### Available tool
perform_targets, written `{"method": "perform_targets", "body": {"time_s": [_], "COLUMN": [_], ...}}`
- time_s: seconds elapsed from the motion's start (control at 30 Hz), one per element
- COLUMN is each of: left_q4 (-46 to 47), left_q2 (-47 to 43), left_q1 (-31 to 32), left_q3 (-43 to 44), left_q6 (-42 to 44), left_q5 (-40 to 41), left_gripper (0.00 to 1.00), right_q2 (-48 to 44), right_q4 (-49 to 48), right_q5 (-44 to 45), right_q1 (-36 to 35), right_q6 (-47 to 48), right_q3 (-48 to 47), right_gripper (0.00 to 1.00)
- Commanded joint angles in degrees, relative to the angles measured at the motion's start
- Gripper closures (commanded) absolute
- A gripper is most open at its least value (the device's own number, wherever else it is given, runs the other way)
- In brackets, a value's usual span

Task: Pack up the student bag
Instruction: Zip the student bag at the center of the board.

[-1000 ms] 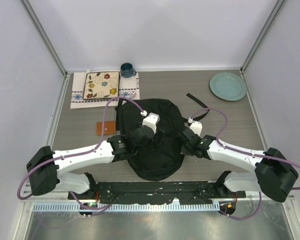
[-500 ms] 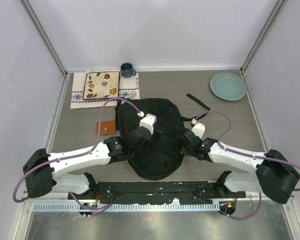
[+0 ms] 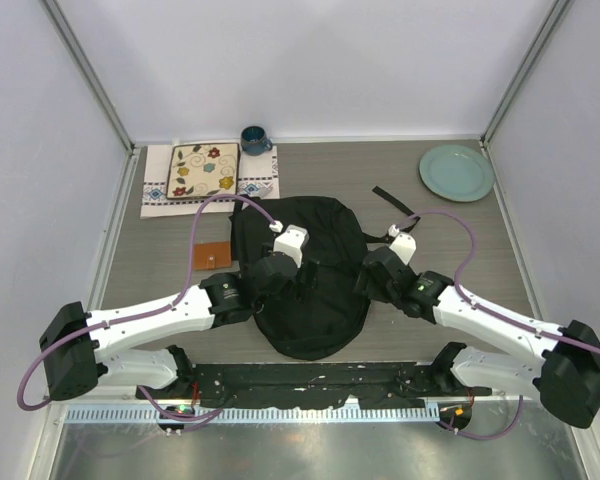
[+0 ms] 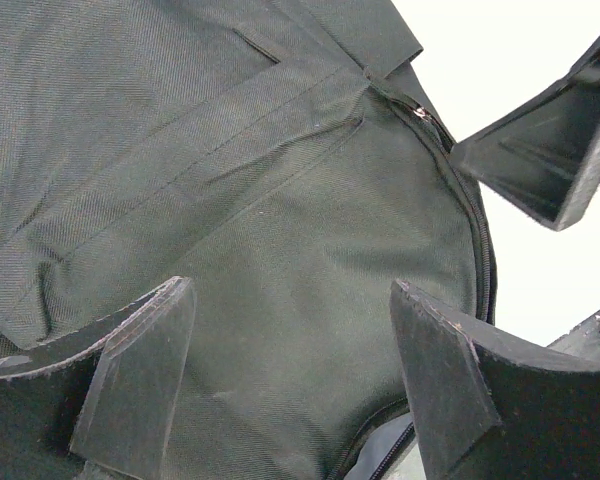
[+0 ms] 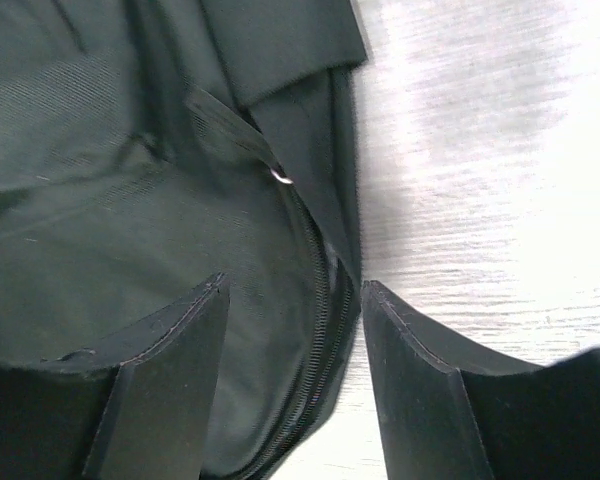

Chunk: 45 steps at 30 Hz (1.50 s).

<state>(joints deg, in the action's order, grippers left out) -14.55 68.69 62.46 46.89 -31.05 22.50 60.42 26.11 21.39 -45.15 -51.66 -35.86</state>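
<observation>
The left arm [image 3: 160,315] reached from its base at the near left corner across to the middle of the table, its wrist tipped down over the left half of the large black soft fabric backpack [image 3: 315,325]. The right arm [image 3: 490,320] stretched in from the near right corner, its wrist bent down at the bag's right edge.

The backpack lay flat in the centre of the grey wood-grain table [image 3: 450,240], its rounded end toward the arms and one long black strap [image 3: 392,200] trailing off toward the far right. Only a sliver of its grey inside showed.

At the far left a floral square tray [image 3: 203,171] sat on a white patterned cloth [image 3: 260,185], with a dark blue mug [image 3: 253,139] just behind it. A pale green round plate [image 3: 456,172] stood at the far right. A small flat brown rectangular item [image 3: 212,257] lay just beside the bag's left edge.

The left gripper [image 4: 290,290] had its fingers spread wide apart, with plain black fabric between them and nothing clamped. The right gripper [image 5: 295,285] was likewise parted, straddling the bag's zipper [image 5: 320,330] where the fabric met the bare tabletop. Its small metal pull [image 5: 280,177] lay just beyond the fingertips.
</observation>
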Motion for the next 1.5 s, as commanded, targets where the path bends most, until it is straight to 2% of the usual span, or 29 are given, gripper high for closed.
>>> {"method": "perform_targets", "body": {"time_s": [0.0,0.23,0.3,0.33,0.37,0.43,0.47,0.5,0.73,0.83,1.0,1.17,1.33,1.37,1.47], "left_q4": [0.48,0.4,0.4,0.57,0.57,0.83,0.75,0.75,-0.39,-1.97,-2.86,-2.59,-6.02,-5.67,-4.35], "left_q2": [-1.27,-0.83,-0.57,-0.66,-0.57,-0.48,-0.4,-0.39,-1.1,-1.45,-1.54,1.78,6.9,7.68,8.39], "left_q1": [-0.32,-0.41,-0.41,-0.41,-0.41,-0.41,-0.49,-0.49,-0.58,-1.45,-5.58,-11.47,-12.09,-12.09,-12.18], "left_q3": [0.3,-0.05,0.04,0.04,0.04,0.04,0.13,0.13,0.74,1.88,5.21,10.31,18.05,18.67,19.46], "left_q6": [0.46,0.11,0.2,0.2,0.2,0.2,0.2,0.2,0.55,1.42,3.1,2.66,0.55,0.03,-0.59], "left_q5": [0.79,0.09,0.09,0.09,0.09,0.09,0.09,0.09,1.05,2.46,1.84,-3.5,-2.64,-2.64,-2.73], "left_gripper": [0.18,0.18,0.18,0.18,0.18,0.18,0.18,0.18,0.18,0.17,0.14,0.08,0.09,0.09,0.08], "right_q2": [2.5,6.11,6.02,6.02,5.85,5.67,5.58,5.58,6.73,2.78,-4.86,-4.18,-5.14,-5.49,-8.12], "right_q4": [-2.73,-7.73,-8.87,-9.06,-9.06,-9.32,-9.15,-8.36,3.23,6.41,5.72,4.57,3.68,5.43,8.24], "right_q5": [-1.52,-6.35,-7.58,-7.76,-7.85,-7.68,-7.5,-7.07,0.75,1.03,-0.82,-2.75,-3.99,-3.29,0.14], "right_q1": [0.32,1.46,1.55,1.55,1.73,1.73,1.73,1.73,1.47,0.59,0.15,-0.12,-0.47,-0.47,-0.47], "right_q6": [-0.72,0.33,0.16,-0.02,-0.28,-0.28,-0.2,-0.2,-2.39,-6.77,-9.16,-7.23,-4.95,-4.42,-2.84], "right_q3": [2.89,4.74,5.44,5.62,5.71,5.88,5.8,5.71,4.48,8.76,12.92,11.77,10.81,10.37,8.0], "right_gripper": [0.39,0.36,0.42,0.47,0.68,0.82,0.97,1.0,1.0,1.0,1.0,1.0,1.0,0.83,0.57]}}
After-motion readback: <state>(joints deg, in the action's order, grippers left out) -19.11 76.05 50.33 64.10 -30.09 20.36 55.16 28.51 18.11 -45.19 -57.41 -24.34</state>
